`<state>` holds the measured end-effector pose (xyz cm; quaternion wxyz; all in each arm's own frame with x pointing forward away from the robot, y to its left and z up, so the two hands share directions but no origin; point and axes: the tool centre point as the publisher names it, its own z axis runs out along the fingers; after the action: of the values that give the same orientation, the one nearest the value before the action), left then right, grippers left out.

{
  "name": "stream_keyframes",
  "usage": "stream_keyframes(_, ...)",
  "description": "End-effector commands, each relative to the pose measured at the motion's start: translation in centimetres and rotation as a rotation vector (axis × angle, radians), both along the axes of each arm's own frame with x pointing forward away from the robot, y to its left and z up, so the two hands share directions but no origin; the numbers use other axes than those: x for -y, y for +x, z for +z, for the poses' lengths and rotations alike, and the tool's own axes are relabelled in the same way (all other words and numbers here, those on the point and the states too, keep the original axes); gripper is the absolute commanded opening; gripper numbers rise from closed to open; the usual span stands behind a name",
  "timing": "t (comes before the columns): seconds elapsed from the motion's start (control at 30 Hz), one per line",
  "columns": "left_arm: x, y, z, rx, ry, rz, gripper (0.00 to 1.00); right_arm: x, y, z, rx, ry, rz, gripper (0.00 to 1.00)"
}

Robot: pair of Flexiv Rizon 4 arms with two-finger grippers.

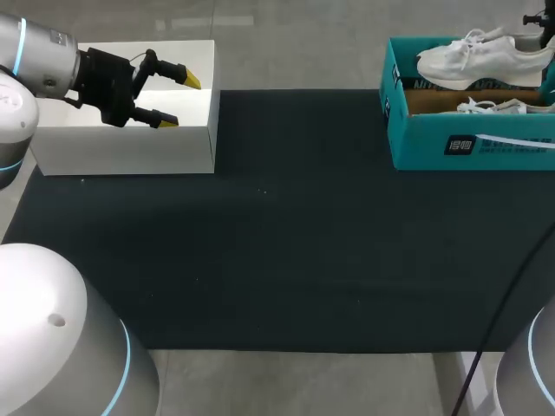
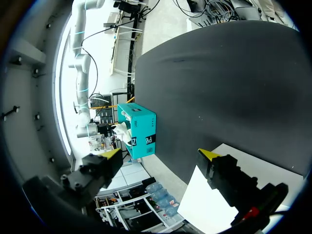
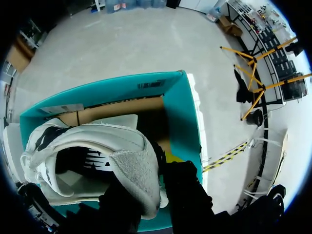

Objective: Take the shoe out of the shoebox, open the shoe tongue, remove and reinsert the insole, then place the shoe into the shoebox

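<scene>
Placing the shoe (image 1: 481,56) into the shoebox (image 1: 434,139)
The right gripper (image 3: 148,173) clamps the heel for the placement; the left gripper (image 1: 179,101) hovers wide open, apparently on standby.

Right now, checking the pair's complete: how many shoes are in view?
2. The upper shoe sits high in the teal shoebox; the lower shoe lies deeper inside. Box floor partly hidden.
</scene>
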<state>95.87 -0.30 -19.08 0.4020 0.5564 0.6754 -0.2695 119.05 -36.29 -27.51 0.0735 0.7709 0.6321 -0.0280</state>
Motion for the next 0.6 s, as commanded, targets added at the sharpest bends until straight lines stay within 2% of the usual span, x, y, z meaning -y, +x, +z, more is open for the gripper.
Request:
stream_keyframes(0.03,0.0,0.0,0.0,0.000,0.002,0.000,1.00,0.5,1.7,-1.2,-0.120,0.027,-0.020,0.00)
stream_keyframes(0.6,0.0,0.0,0.0,0.000,0.002,0.000,1.00,1.1,2.4,-4.3,-0.123,-0.009,-0.069,0.00)
